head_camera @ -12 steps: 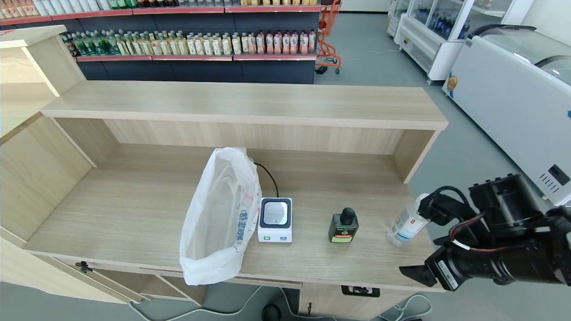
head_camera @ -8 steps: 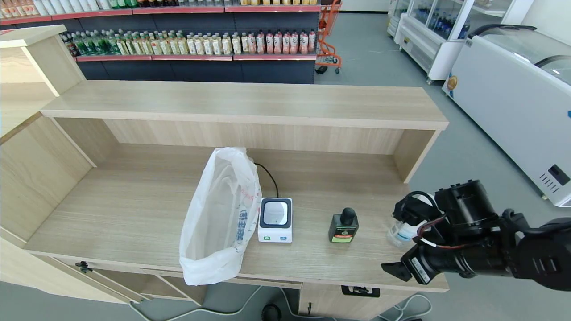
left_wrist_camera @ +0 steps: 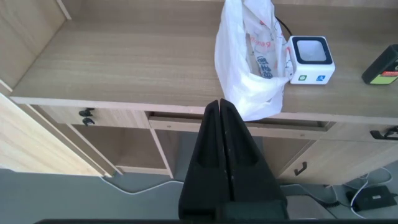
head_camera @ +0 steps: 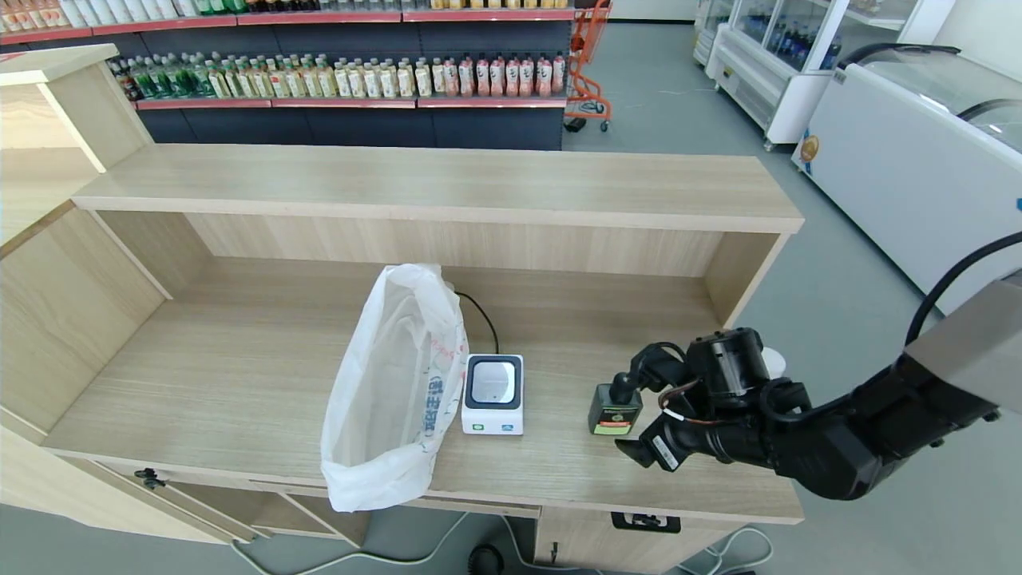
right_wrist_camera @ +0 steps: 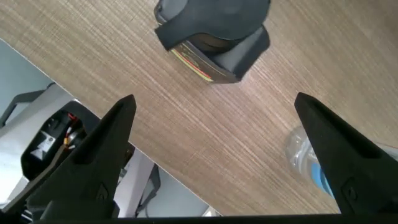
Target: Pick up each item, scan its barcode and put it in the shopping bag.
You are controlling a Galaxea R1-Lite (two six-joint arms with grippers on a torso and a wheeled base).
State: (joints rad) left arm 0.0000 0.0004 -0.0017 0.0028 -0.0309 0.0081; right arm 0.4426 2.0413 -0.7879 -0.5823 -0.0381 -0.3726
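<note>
My right pincer (right_wrist_camera: 214, 102) is spread wide; the dark bottle (head_camera: 613, 414) stands upright just left of its tips, touching neither finger

Matt wood-grain counter (head_camera: 239, 383), thin glossy plastic bag (head_camera: 397, 383), smooth plastic scanner (head_camera: 493, 397)

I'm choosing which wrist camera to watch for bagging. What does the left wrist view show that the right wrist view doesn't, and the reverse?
Left wrist view alone: the white shopping bag with its mouth open, the scanner right beside it, and the shut left tool in front of the counter.
Right wrist view alone: the open right tool above the wood, and a clear water bottle near one finger.
Shared: the counter and the dark bottle, at the picture's edge in the left wrist view and close up in the right.
</note>
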